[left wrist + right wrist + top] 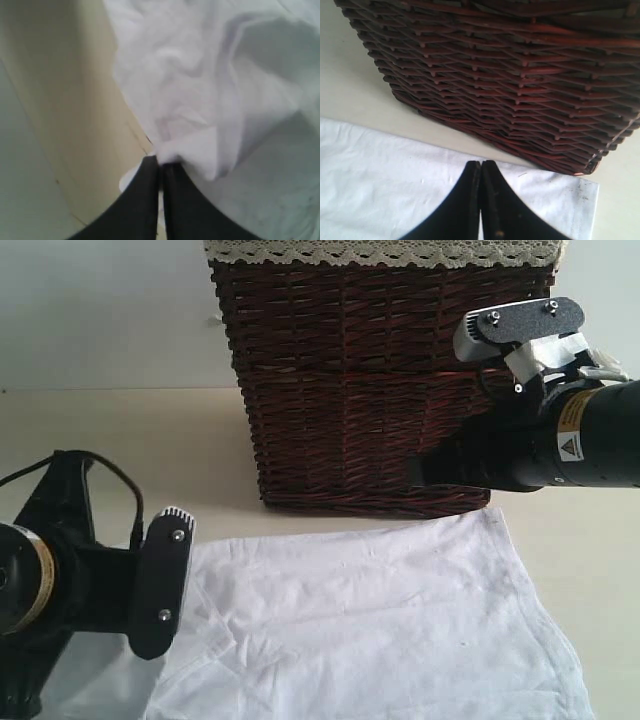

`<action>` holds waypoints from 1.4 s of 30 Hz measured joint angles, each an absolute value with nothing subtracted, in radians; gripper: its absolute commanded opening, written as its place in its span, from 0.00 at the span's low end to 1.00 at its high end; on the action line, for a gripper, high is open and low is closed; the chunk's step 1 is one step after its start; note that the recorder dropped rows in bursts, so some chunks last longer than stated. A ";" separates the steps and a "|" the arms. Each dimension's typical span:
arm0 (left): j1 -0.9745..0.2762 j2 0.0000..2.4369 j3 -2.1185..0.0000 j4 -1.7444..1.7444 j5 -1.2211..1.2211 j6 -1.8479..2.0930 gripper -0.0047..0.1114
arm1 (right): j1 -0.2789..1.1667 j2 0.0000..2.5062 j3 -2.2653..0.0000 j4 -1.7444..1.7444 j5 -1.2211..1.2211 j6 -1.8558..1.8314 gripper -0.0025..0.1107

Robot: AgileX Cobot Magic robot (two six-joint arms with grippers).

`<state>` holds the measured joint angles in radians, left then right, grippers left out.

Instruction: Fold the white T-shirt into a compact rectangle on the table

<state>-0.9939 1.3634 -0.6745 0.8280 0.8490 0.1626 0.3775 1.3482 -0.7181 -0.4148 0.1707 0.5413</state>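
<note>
The left claw (161, 161) was clenched on a bunched fold of the shirt (380, 620); the right claw (480, 167) (clenched, empty) hung over its corner by the basket (370, 390).

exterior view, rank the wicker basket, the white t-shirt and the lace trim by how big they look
1. wicker basket and white T-shirt: about alike, both cut off by the frame edges, so no ranking between them.
2. lace trim: clearly smallest, a thin strip along the basket's top.
</note>
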 measured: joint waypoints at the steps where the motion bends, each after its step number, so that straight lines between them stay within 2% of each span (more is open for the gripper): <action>1: -0.994 1.363 -0.674 0.850 0.805 0.156 0.04 | 0.378 1.348 -0.718 -0.415 0.171 0.541 0.02; 5: -0.965 1.372 -0.677 0.878 0.697 0.129 0.04 | 0.378 1.348 -0.718 -0.415 0.171 0.541 0.02; 7: -0.930 1.390 -0.677 0.891 0.670 0.108 0.07 | 0.378 1.348 -0.718 -0.415 0.171 0.541 0.02; 10: -0.883 1.414 -0.677 0.906 0.620 0.086 0.22 | 0.378 1.348 -0.718 -0.415 0.171 0.541 0.02; 14: -0.859 1.422 -0.677 0.906 0.528 0.047 0.48 | 0.378 1.348 -0.718 -0.415 0.171 0.541 0.02; 15: -0.859 1.422 -0.677 0.906 0.511 0.031 0.52 | 0.378 1.348 -0.718 -0.415 0.171 0.541 0.02; 17: -0.859 1.422 -0.677 0.906 0.493 0.000 0.54 | 0.378 1.348 -0.718 -0.415 0.171 0.541 0.02; 22: -0.859 1.422 -0.677 0.929 0.571 -0.100 0.51 | 0.378 1.348 -0.718 -0.415 0.175 0.541 0.04; 24: -0.859 1.422 -0.677 0.939 0.611 -0.175 0.46 | 0.378 1.348 -0.718 -0.415 0.182 0.541 0.07; 26: -0.859 1.422 -0.677 0.939 0.630 -0.294 0.33 | 0.378 1.348 -0.718 -0.415 0.186 0.541 0.11; 29: -0.854 1.422 -0.677 0.939 0.639 -0.447 0.04 | 0.378 1.348 -0.718 -0.415 0.198 0.541 0.14; 36: -0.764 1.393 -0.677 0.933 0.633 -0.661 0.04 | 0.378 1.348 -0.718 -0.396 0.227 0.535 0.13; 42: -0.619 1.261 -0.677 0.818 0.494 -0.706 0.04 | 0.378 1.348 -0.718 -0.392 0.229 0.531 0.06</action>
